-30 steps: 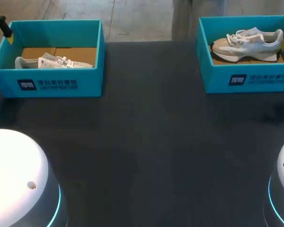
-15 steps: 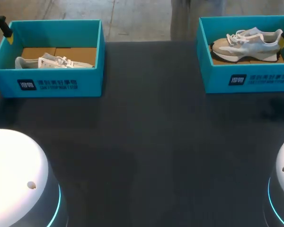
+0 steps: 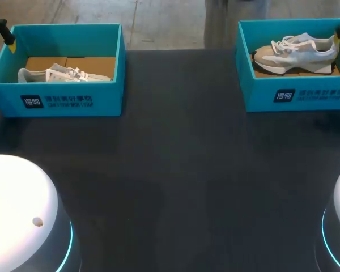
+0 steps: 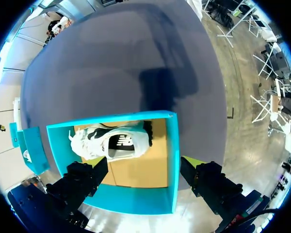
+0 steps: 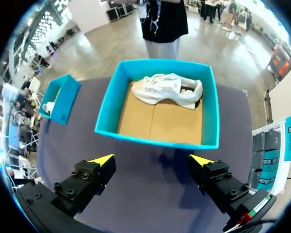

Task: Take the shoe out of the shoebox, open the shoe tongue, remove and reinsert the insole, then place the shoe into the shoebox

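**A:** Which step is judged to be in hand?

**B:** The first one, it seems: nothing has been lifted out yet. The left gripper (image 4: 144, 164) is held above an open teal cardboard shoebox (image 4: 136, 203). Its yellow-tipped fingers are spread wide and nothing is gripped between them.

**A:** And where is the shoe to be found?

**B:** A white laced trainer with a dark side marking (image 4: 111, 141) is seen on the brown floor of that box, apparently set upright on its sole. It is just ahead of the left gripper, nearer one finger than the other, and touched by neither.

**A:** Is anything held on the other side?

**B:** No. The right gripper (image 5: 152, 161) is likewise opened wide and left empty, with the dark matte table (image 5: 150, 194) beneath it. A second teal cardboard shoebox (image 5: 155, 138) is placed ahead of it. A pale grey-and-beige laced trainer (image 5: 167, 90) is set by that box's far wall, well apart from the fingertips.

**A:** What is called for next?

**B:** A descent into a box is probably needed, with the fingers kept spread until the trainer is straddled, then closed across its upper. The box walls would have to be cleared on the way down, and the loose laces could be snagged. Only once a shoe is set out on the table can the tongue and insole be dealt with.
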Controlling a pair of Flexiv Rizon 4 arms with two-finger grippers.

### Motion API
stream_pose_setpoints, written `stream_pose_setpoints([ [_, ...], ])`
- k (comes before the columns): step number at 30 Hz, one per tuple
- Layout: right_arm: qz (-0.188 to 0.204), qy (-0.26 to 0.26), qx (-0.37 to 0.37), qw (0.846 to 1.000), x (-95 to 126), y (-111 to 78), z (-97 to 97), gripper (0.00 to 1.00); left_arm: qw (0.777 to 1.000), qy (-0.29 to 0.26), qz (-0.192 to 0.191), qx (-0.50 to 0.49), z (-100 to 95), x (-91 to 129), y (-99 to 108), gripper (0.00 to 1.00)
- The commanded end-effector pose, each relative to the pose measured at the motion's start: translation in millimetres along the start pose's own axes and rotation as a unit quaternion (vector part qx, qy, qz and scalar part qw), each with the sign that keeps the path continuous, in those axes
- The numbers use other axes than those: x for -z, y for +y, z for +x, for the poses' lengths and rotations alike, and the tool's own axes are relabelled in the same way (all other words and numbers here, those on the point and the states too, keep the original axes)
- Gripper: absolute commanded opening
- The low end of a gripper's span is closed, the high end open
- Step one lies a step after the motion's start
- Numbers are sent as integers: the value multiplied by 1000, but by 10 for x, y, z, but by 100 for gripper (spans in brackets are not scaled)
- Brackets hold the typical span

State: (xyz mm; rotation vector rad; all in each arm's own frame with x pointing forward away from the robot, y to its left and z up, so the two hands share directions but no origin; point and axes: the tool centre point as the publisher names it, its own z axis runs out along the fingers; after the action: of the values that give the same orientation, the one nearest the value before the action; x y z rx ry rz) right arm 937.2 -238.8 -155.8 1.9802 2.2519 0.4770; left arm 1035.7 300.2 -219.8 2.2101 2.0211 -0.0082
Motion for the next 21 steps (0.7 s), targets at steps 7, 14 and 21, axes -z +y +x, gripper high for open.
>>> stream_pose_setpoints([
  [7, 37, -50, -32, 998, -308, 676, -166, 100, 1000, 1, 0, -1, 0, 5, 0, 100],
  [14, 37, -66, -47, 996, -552, 1017, -342, 100, 1000, 1, 0, -1, 0, 5, 0, 100],
  [21, 43, -76, -44, 995, -770, 1274, -535, 100, 1000, 1, 0, -1, 0, 5, 0, 100],
])
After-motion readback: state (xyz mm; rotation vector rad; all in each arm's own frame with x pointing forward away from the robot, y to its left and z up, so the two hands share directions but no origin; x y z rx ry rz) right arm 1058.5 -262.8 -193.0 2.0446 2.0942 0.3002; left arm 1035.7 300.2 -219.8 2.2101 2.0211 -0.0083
